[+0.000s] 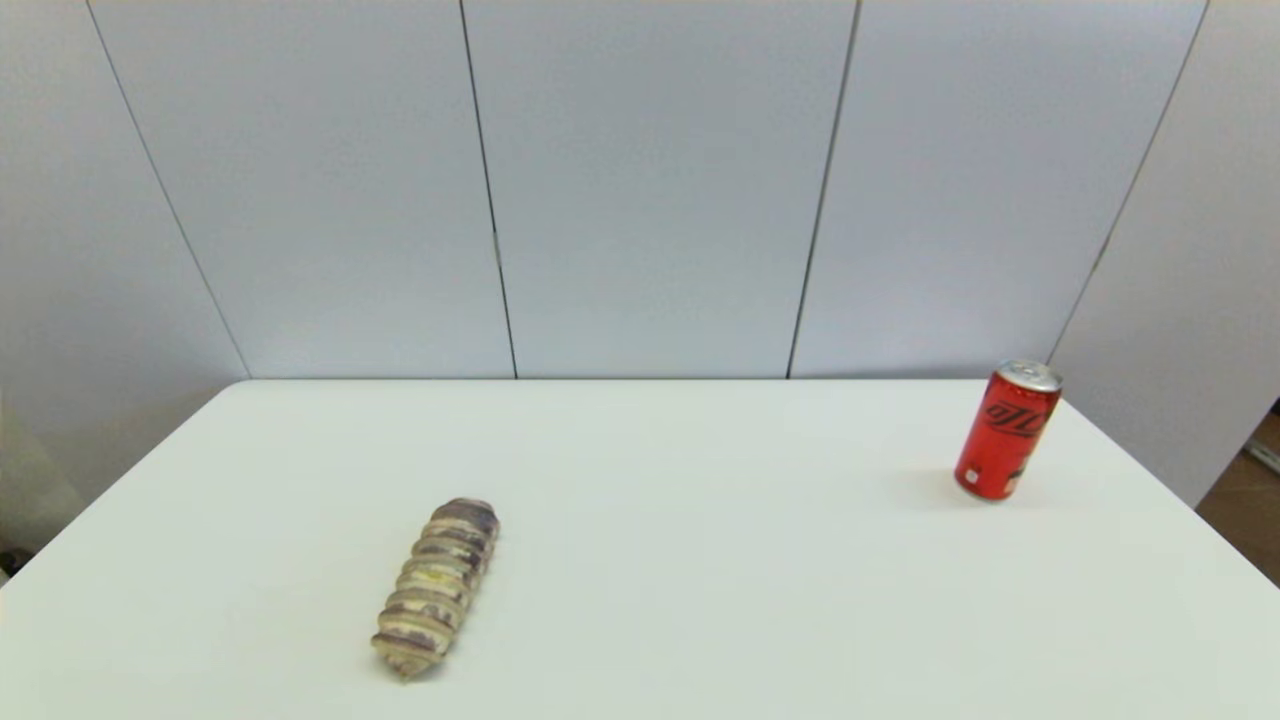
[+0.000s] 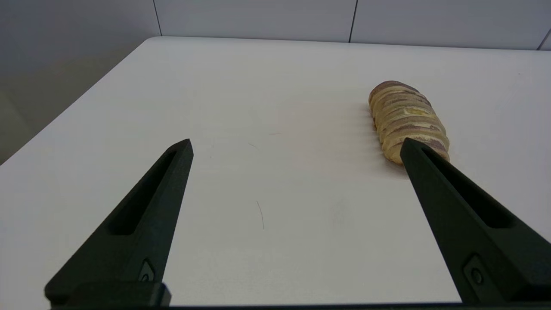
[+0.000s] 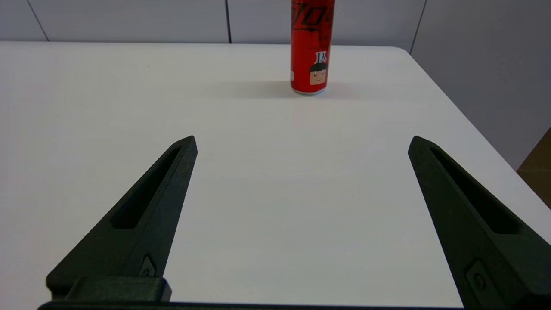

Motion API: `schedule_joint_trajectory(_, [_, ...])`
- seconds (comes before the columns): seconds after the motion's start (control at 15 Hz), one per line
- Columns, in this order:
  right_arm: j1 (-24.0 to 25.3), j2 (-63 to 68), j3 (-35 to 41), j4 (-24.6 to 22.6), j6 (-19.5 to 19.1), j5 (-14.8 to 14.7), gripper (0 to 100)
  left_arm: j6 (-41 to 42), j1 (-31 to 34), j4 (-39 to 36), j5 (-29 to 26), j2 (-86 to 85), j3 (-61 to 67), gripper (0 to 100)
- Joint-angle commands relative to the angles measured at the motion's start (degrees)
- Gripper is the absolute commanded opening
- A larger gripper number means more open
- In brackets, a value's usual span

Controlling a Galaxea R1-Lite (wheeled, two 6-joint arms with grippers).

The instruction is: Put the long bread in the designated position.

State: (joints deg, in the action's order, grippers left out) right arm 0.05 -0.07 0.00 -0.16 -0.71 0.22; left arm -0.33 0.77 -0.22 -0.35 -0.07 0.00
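The long bread (image 1: pixel 437 587) lies flat on the white table, front left of centre, its length running roughly toward the back wall; tan ridges striped purplish-brown, with a yellowish patch. In the left wrist view the long bread (image 2: pixel 407 119) sits beyond one fingertip of my left gripper (image 2: pixel 297 144), which is open, empty and well short of the loaf. My right gripper (image 3: pixel 301 142) is open too, with nothing between its fingers, hovering over bare tabletop. Neither arm shows in the head view. The designated position has no marking of its own that I can pick out.
A red soda can (image 1: pixel 1006 430) stands upright near the table's back right corner; the red soda can (image 3: pixel 312 47) is far ahead of my right gripper. The table's right edge (image 1: pixel 1190 505) drops off beside it. Grey wall panels stand behind the table.
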Motion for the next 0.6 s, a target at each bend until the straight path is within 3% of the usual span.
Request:
schedule_joint_trajectory(0.07, [0.0,0.1,0.1,0.0,0.0,0.0,100,0.0,0.0,0.0,0.0,0.1,0.0,100])
schedule_joint_trajectory(0.6, [0.0,0.1,0.1,0.0,-0.1,0.0,100,0.0,0.0,0.0,0.0,0.1,0.0,100])
